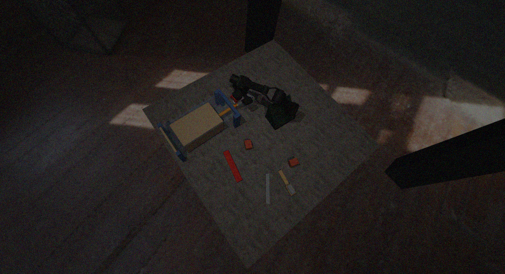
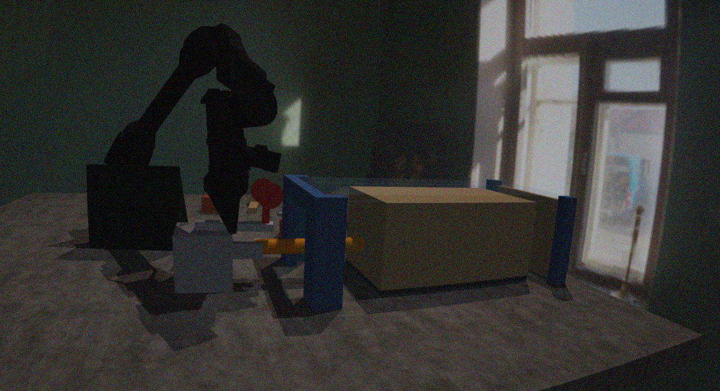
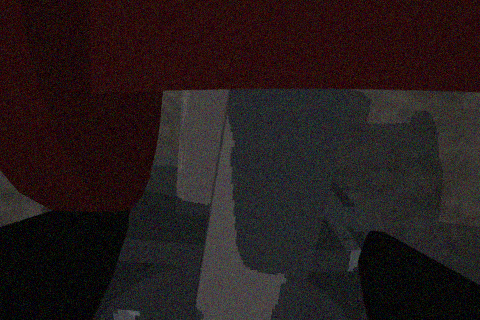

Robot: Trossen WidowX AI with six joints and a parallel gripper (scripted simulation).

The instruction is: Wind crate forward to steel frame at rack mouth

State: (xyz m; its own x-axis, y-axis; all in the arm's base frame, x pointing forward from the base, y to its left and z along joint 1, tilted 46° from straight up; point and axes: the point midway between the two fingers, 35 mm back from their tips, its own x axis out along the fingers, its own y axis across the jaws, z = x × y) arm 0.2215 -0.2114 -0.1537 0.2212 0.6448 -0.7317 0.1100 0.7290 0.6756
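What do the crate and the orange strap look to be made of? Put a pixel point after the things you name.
The crate [image 1: 197, 125] [image 2: 453, 242]: perhaps wood or cardboard, matt; its faces are tan, and the top shows faint grain-like streaks. The orange strap [image 1: 225, 112] [image 2: 284, 246]: possibly plastic or webbing; its colour is even, but the dim light leaves the material open.

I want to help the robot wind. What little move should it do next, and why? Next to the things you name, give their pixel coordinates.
Maybe lift the gripper [image 1: 243, 102] [image 2: 231, 232] [image 3: 250, 231] straight up, gently, off the handle. Its fingers stand open and low over the winch [image 2: 202, 260], but the crate [image 1: 197, 125] [image 2: 442, 232] hasn't reached the blue frame [image 2: 324, 252], so more winding seems needed.
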